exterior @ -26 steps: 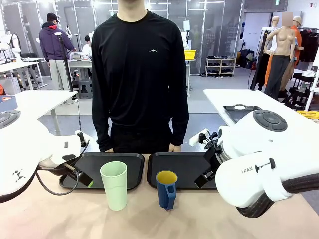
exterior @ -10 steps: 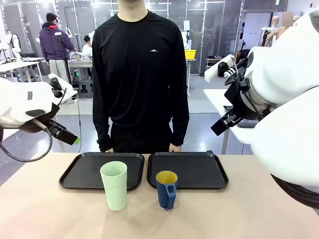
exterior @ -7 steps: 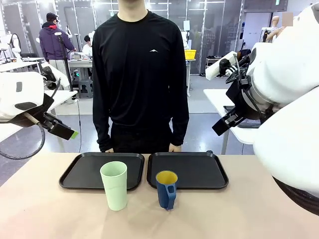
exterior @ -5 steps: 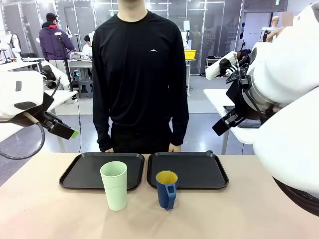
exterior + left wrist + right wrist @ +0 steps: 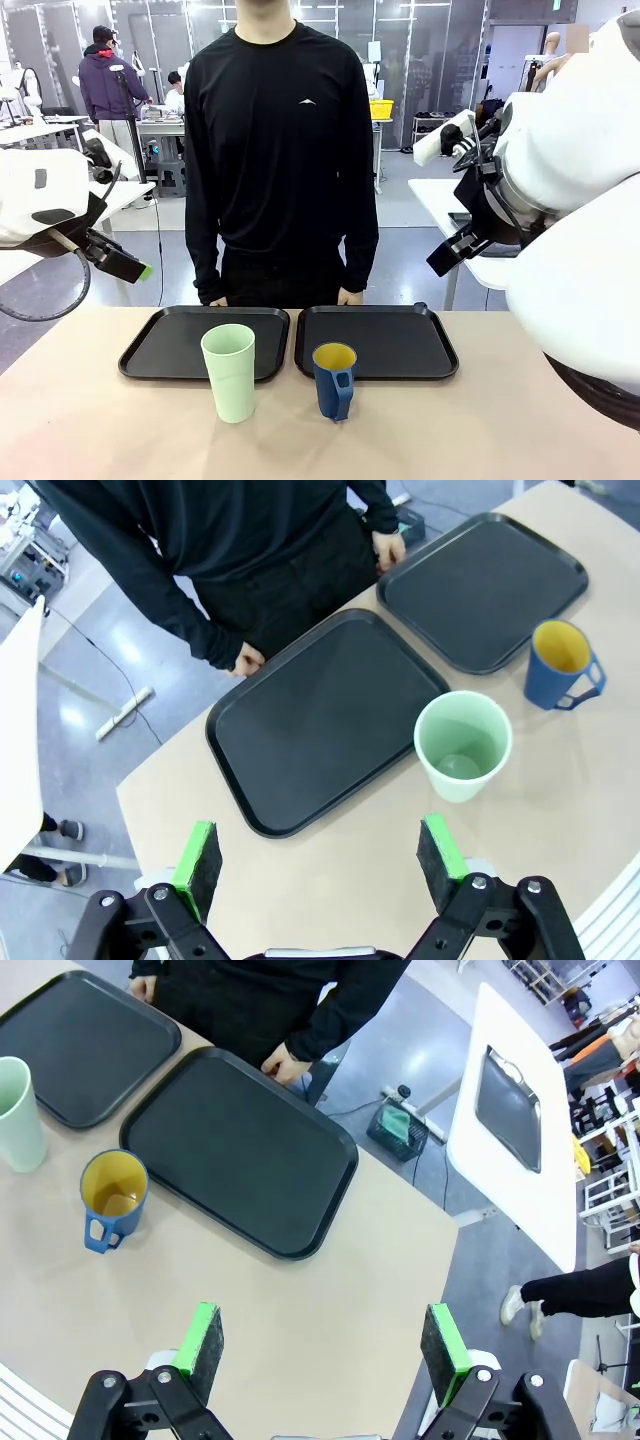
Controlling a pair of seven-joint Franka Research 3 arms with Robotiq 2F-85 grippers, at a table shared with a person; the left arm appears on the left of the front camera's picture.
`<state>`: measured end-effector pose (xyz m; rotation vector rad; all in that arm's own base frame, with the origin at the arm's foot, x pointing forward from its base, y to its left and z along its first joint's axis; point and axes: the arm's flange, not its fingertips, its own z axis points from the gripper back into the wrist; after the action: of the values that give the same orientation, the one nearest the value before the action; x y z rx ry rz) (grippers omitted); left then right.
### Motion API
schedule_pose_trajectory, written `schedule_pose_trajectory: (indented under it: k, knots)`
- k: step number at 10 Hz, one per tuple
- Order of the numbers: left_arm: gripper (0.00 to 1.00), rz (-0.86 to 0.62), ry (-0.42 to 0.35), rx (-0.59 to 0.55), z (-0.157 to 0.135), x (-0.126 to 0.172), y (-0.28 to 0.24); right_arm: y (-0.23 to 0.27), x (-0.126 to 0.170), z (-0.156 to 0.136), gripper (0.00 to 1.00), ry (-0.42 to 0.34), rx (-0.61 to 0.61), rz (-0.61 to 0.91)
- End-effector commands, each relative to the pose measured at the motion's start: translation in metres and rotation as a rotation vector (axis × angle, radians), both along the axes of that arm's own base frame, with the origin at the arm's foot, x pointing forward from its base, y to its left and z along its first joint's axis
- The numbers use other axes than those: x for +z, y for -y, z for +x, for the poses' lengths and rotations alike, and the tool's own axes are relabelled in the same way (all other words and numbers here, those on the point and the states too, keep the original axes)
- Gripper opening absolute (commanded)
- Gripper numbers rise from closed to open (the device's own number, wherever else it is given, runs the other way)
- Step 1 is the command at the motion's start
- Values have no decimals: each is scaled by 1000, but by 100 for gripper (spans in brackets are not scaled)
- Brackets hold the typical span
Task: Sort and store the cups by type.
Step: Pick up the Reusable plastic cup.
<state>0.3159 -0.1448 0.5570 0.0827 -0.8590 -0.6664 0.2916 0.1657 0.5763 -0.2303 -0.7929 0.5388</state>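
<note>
The left gripper (image 5: 133, 266) hangs high above the table's (image 5: 470, 430) left edge, well clear of everything. A few seconds ago it sat low beside the left tray (image 5: 160, 350); in the last half second it has barely shifted. In its wrist view the green pads (image 5: 198, 861) stand wide apart with nothing between them.

The left tray lies bare at the far side. In front of its near edge stands the pale green tumbler (image 5: 229, 372) – upright on the table, not on the tray, and in the same spot as before. Just to its right, with a gap between them, stands the blue mug (image 5: 334, 382), yellow inside, upright, its handle turned toward the robot. It stands in front of the right tray (image 5: 390, 342) and has not moved either.

The person (image 5: 280, 150) stands behind both trays, hands down at the table's far edge.

The right gripper (image 5: 447, 256) – earlier down by the right tray – is now lifted well above the table's right side. Its jaws are spread wide too, and empty.
</note>
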Motion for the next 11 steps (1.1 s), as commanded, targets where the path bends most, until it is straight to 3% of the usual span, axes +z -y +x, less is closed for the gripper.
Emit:
schedule_pose_trajectory:
  k: [1, 7, 11]
  knots:
    - [100, 14, -4, 38, 8, -25, -14, 6, -16, 18, 100, -26, -12, 26]
    - [100, -7, -118, 27, 82, -75, -44, 24, -71, 87, 100, -154, 32, 81]
    - [100, -11, -88, 25, 98, -94, -67, 36, -101, 109, 100, -205, 68, 140]
